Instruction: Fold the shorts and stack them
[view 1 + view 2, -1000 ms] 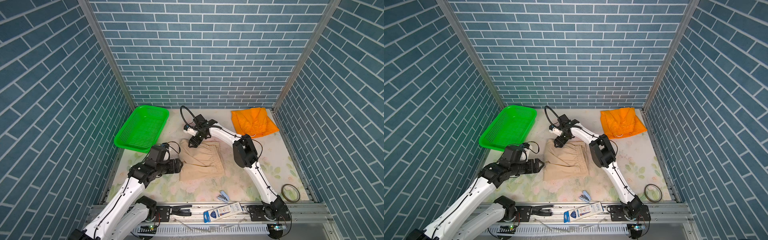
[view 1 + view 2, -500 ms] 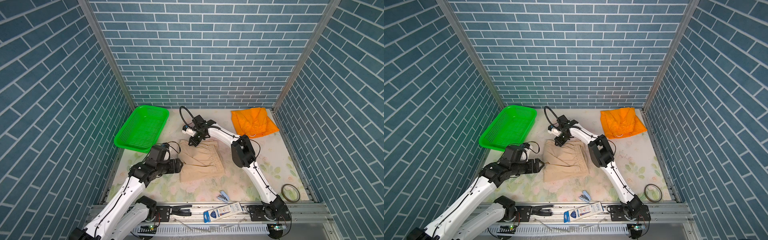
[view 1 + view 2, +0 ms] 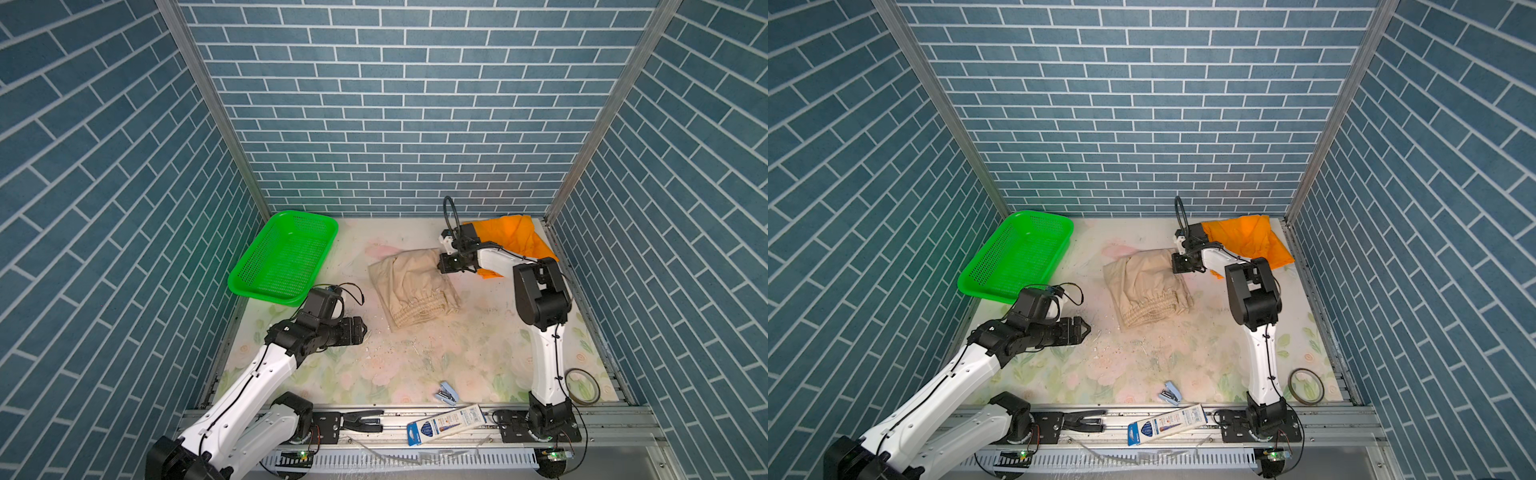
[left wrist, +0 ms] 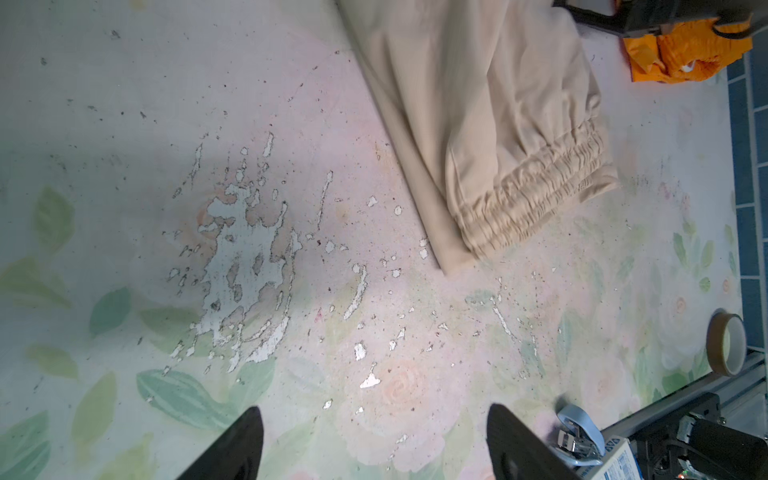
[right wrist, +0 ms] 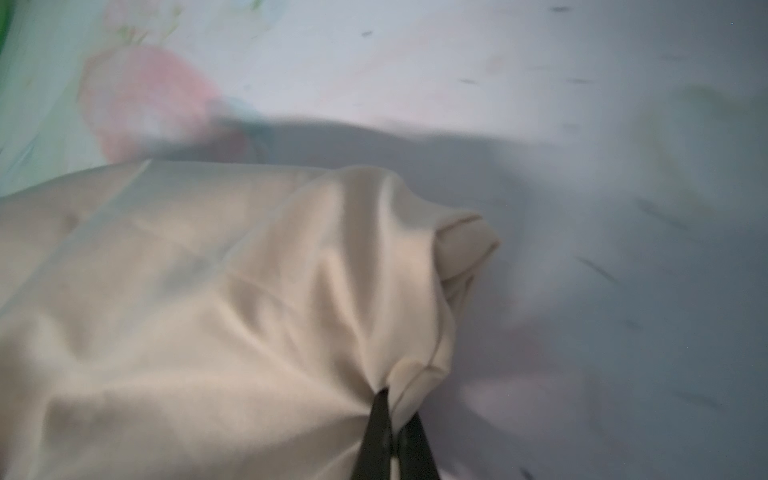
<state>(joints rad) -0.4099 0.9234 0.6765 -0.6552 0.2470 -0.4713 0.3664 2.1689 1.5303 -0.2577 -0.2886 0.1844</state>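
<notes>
Right pincer [image 5: 384,401] clamps tight on a corner of the beige shorts [image 3: 409,282]; left pincer [image 3: 362,331] hovers wide open above the floral tabletop [image 3: 415,361], short of the cloth.

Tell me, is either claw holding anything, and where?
The right gripper pinches the beige shorts at a hem corner opposite the waistband. The left gripper is open, holding nothing.

You have the folded shorts [image 3: 411,286] in the middle, waistband toward you, with the basket [image 3: 286,262] behind them to the left. The other shorts [image 3: 515,237] lie in the back right corner, near the folded pair. The stapler [image 3: 446,392] sits at the front, the tape roll [image 3: 1306,402] to its right.
</notes>
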